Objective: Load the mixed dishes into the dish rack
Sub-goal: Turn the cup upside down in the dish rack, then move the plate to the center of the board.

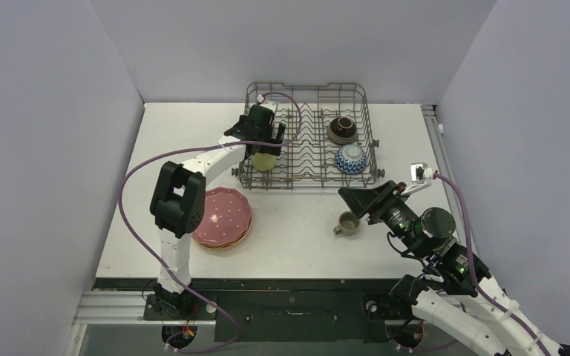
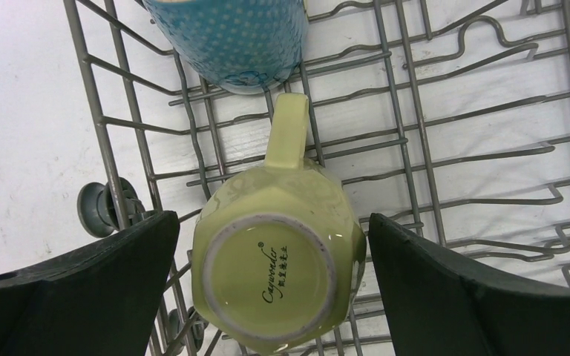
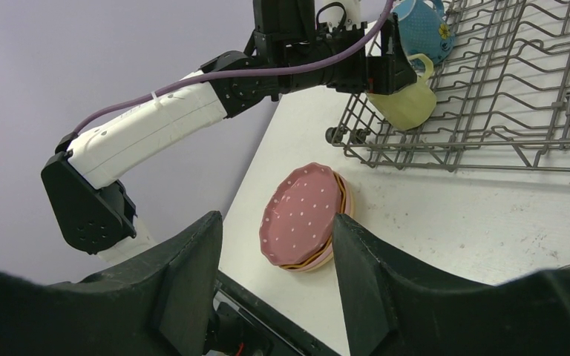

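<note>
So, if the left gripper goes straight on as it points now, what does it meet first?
Probably the pale-yellow mug, upside down in the dish rack, right ahead of the open left gripper. Depth is unclear; the rack wires could come first.

The left pincer (image 1: 262, 132) hangs over the pale-yellow mug (image 1: 265, 161) at 8 o'clock in the dish rack (image 1: 308, 84). The olive mug (image 1: 347, 223) stands outside, at 5 o'clock.

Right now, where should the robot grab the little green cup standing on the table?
Probably the rim of the little olive mug, coming straight down from above. It stands upright with its mouth open, so one finger can slip inside and one outside. The rim's right side looks best, since the handle sticks out to the left.
</note>
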`<state>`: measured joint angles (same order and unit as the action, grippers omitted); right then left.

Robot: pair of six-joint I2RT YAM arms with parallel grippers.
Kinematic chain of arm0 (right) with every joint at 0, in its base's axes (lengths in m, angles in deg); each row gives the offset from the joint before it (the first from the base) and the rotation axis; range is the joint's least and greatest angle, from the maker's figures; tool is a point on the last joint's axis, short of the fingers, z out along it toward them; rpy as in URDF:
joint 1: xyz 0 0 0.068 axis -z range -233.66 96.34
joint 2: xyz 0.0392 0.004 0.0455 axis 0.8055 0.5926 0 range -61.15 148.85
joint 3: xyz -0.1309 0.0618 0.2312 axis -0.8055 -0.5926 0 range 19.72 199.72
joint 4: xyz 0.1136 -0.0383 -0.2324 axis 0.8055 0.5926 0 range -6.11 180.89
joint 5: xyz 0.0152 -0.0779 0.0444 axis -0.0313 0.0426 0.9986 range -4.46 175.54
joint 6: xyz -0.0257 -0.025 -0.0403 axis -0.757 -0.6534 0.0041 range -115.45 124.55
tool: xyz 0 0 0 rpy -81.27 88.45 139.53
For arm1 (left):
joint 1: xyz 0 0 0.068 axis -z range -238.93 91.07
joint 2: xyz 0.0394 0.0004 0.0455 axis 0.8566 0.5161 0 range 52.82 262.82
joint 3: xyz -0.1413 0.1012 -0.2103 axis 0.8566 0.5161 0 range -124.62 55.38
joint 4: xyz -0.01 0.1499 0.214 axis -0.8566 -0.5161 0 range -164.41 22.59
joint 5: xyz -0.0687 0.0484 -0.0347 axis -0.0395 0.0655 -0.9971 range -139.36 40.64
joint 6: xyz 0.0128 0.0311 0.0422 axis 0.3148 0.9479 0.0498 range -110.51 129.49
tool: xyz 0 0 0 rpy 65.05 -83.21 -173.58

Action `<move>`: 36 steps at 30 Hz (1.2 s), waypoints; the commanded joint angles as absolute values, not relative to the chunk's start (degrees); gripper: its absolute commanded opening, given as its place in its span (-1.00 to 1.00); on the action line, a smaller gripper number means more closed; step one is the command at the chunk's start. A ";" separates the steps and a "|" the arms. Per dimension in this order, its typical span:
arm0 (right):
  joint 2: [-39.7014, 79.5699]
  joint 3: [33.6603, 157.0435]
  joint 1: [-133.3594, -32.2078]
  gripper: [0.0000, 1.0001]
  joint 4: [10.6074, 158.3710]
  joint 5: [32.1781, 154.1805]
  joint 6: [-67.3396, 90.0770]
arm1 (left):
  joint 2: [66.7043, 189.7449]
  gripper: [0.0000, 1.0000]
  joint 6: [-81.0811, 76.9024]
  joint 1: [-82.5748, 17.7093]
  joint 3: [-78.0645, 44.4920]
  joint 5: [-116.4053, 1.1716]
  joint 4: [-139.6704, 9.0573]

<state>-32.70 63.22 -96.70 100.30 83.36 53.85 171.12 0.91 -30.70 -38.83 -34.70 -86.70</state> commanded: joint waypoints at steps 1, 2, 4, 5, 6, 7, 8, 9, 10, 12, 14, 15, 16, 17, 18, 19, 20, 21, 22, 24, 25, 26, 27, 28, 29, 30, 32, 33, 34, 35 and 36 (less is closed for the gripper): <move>-33.36 63.53 -96.31 0.04 98.63 83.61 54.05 | 166.25 0.93 1.02 -31.07 -38.74 -34.13 -83.82; -33.32 63.55 -96.29 0.04 98.83 83.50 54.00 | 165.68 0.93 1.08 -31.07 -38.61 -34.08 -83.74; -33.24 63.75 -96.28 0.05 99.37 83.32 53.91 | 164.85 0.93 1.28 -30.99 -38.24 -34.11 -83.72; -33.03 63.97 -96.31 0.04 99.54 83.28 53.72 | 164.51 0.93 1.35 -30.99 -37.98 -34.09 -83.75; -32.94 64.08 -96.34 0.04 100.02 83.28 53.57 | 163.84 0.93 1.42 -30.94 -37.84 -34.13 -83.75; -32.85 64.38 -96.34 0.04 100.26 83.22 53.30 | 163.48 0.93 1.54 -30.92 -37.51 -34.10 -83.76; -32.74 64.55 -96.36 0.04 100.97 83.03 53.10 | 162.73 0.93 1.60 -30.83 -37.34 -34.17 -83.80; -32.75 64.85 -96.30 0.05 101.31 82.92 52.66 | 161.84 0.93 1.76 -30.78 -37.06 -34.29 -83.86; -32.62 65.21 -96.29 0.05 101.91 82.62 52.47 | 161.42 0.93 1.93 -30.62 -36.76 -34.35 -83.94; -32.52 65.61 -96.28 0.05 102.78 82.08 51.93 | 160.17 0.93 2.04 -30.49 -36.62 -34.64 -84.40; -32.27 65.98 -96.29 0.05 103.50 81.66 51.40 | 158.93 0.93 1.81 -30.46 -36.48 -34.98 -85.08; -32.16 66.14 -96.33 0.05 104.22 81.36 51.11 | 158.03 0.92 1.70 -30.46 -36.34 -35.30 -85.17; -31.86 66.48 -96.31 0.05 104.60 81.30 50.99 | 157.50 0.93 1.57 -30.46 -36.01 -35.47 -85.27; -31.74 66.61 -96.29 0.05 105.22 81.18 50.79 | 156.55 0.93 1.48 -30.46 -35.89 -35.71 -85.40; -31.54 66.90 -96.29 0.05 105.54 81.12 50.66 | 156.15 0.93 1.31 -30.46 -35.73 -35.77 -85.86; -31.40 67.04 -96.33 0.05 106.31 81.07 50.40 | 155.33 0.93 1.18 -30.46 -35.70 -35.96 -86.13; -31.19 67.36 -96.31 0.05 106.71 80.98 50.20 | 154.97 0.93 0.87 -30.46 -35.70 -36.07 -86.68; -31.14 67.49 -96.33 0.05 107.50 80.68 49.78 | 154.05 0.93 0.74 -30.46 -35.69 -36.45 -86.93; -31.03 67.81 -96.25 0.05 107.92 80.52 49.33 | 153.71 0.93 0.45 -30.46 -35.68 -36.66 -87.39; -31.07 68.32 -96.28 0.05 108.96 79.92 48.48 | 152.56 0.93 -0.04 -30.46 -35.90 -37.29 -88.43; -31.04 68.72 -96.28 0.05 109.80 79.59 48.18 | 151.91 0.93 -0.20 -30.43 -36.01 -37.79 -88.86; -31.05 68.96 -96.26 0.05 110.25 79.27 47.59 | 151.58 0.93 -0.71 -30.40 -36.39 -37.74 -89.96; -30.98 69.40 -96.32 0.05 111.31 78.61 47.21 | 150.94 0.93 -1.06 -30.38 -36.65 -37.66 -90.55; -30.91 69.61 -96.29 0.05 111.80 78.34 46.66 | 150.66 0.93 -1.61 -30.37 -37.12 -37.62 -91.78; -30.87 69.94 -96.24 0.05 112.62 77.74 46.39 | 149.92 0.93 -1.86 -30.37 -37.24 -37.78 -92.17; -30.80 70.05 -96.23 0.05 113.07 77.04 45.97 | 149.53 0.93 -2.42 -30.37 -37.20 -38.20 -92.96; -30.60 70.45 -96.21 0.06 114.31 75.87 45.40 | 148.03 0.93 -3.18 -30.41 -37.21 -38.69 -94.56; -30.29 70.83 -96.20 0.06 115.49 75.48 45.24 | 147.80 0.93 -3.44 -30.38 -37.40 -38.79 -95.18; -30.12 71.11 -96.20 0.06 116.09 74.81 44.81 | 147.36 0.93 -3.92 -30.37 -37.55 -39.05 -96.77; -29.64 71.72 -96.24 0.06 117.19 74.55 44.54 | 147.11 0.93 -4.25 -30.41 -37.79 -39.19 -97.51; -29.44 72.04 -96.27 0.06 117.72 74.24 43.97 | 146.53 0.93 -4.37 -30.39 -37.83 -39.45 -99.11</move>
<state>-31.34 69.06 -96.70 114.42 77.59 46.75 150.57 -2.32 -30.53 -35.86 -37.89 -94.22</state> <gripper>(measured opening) 0.528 0.965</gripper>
